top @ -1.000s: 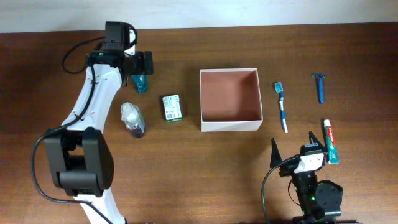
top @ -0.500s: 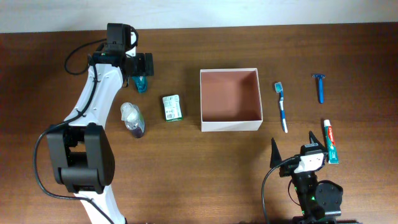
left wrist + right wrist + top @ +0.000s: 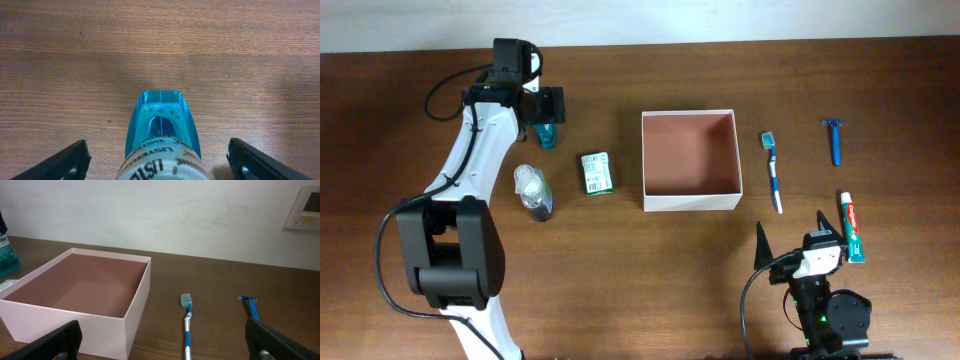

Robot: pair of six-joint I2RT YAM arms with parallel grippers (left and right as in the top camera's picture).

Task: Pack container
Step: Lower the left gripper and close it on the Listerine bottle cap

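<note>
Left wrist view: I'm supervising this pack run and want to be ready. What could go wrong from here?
1. The left gripper is open, its fingers wide on either side of the blue bottle and not touching it. The smooth bottle could slip or twist as they close.
2. A low carry to the container may clip the green box or nudge the container's thin wall.

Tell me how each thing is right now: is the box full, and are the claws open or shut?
Box: open on top, empty.
Left gripper: open, fingers either side of the blue bottle, not squeezing it.
Blue bottle: standing on the table.
Right gripper: open, holding nothing.
Toothbrush: lying flat, outside the box.
Razor: lying flat.
Toothpaste: lying flat.
</note>
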